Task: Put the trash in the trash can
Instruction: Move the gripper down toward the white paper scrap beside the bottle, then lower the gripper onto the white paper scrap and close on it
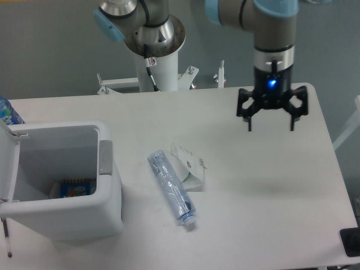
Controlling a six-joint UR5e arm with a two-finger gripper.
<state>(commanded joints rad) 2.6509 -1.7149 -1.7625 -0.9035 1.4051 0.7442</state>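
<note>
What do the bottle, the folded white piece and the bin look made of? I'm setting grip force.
The bottle looks like thin clear plastic, bluish and crinkled, so probably soft. The folded white piece seems matte paper or thin card, judging by its creased flaps. The bin appears to be smooth, rigid white plastic with rounded moulded corners and a grey tab.

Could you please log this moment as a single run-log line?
gripper: open, empty, above table right of trash | plastic bottle: lying on table | paper carton piece: beside bottle | trash can: lid open | stage: approach
</note>
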